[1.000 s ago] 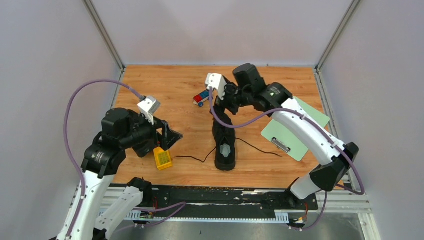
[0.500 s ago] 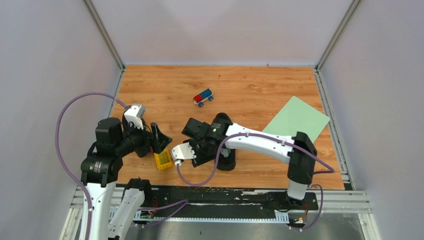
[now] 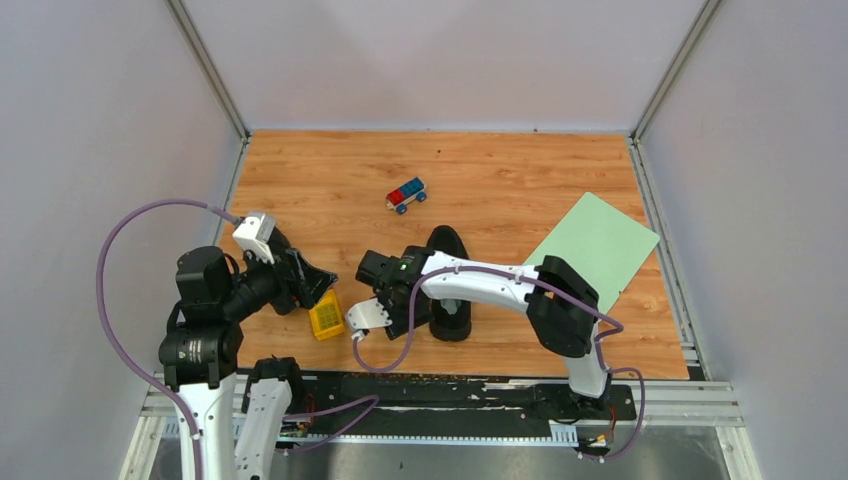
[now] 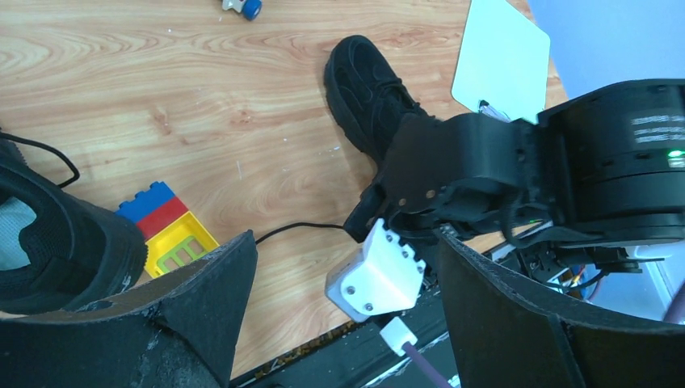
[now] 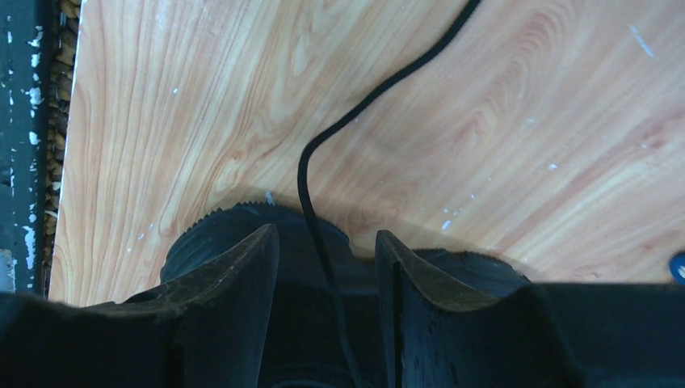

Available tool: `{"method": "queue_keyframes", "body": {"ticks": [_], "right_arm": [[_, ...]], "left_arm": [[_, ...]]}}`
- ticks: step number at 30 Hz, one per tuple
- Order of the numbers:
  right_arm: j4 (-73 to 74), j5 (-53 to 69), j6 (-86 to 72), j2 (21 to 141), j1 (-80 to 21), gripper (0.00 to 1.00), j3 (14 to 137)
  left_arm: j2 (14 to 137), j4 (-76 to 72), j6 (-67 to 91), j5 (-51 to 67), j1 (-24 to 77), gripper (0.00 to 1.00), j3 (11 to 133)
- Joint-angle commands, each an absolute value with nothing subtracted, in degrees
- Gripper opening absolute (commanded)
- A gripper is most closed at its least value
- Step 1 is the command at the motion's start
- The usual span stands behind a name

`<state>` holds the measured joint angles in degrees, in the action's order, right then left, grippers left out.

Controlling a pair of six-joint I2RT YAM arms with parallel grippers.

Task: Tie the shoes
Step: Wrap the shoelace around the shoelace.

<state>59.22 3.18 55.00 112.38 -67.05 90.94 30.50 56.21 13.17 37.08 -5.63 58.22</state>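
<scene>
Black canvas and thin cord, is that all you have to work with?

Pretty much. One shoe (image 3: 447,245) lies in the middle of the table (image 3: 320,180), its middle hidden under my right arm (image 3: 480,280). The other shoe (image 4: 55,234) sits just beside the left gripper (image 4: 346,242), next to a block (image 4: 174,234).

And the claws?

Both agape, holding nothing. The right gripper (image 5: 325,234) straddles a lace (image 5: 355,113). I think it runs off the middle shoe, though the view is too tight to be sure.

How will it handle?

Light and floppy, I'd judge. The upper will cave and the lace will slide and sag. I'd pinch the lace near its free end and steady the shoe by its firmer sole edge, not the fabric
</scene>
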Motion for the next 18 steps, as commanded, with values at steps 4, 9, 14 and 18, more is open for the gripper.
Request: {"method": "queue_keyframes", "body": {"ticks": [4,9,14,18], "right_arm": [[57.7,4.5,54.5,115.8,-68.2,0.42,93.5],[57.5,4.7,54.2,117.3,-68.6,0.39,94.6],[57.3,5.0,54.1,116.9,-69.7,0.41,95.1],[57.0,4.8,54.0,116.7,-70.3,0.29,95.1]], "left_arm": [[31.3,53.6,13.8,38.9,-6.3,0.85,60.9],[31.3,53.4,13.9,39.6,-6.4,0.82,60.8],[31.3,53.3,13.8,39.9,-6.5,0.81,61.3],[31.3,53.1,13.8,40.2,-6.4,0.78,61.6]]}}
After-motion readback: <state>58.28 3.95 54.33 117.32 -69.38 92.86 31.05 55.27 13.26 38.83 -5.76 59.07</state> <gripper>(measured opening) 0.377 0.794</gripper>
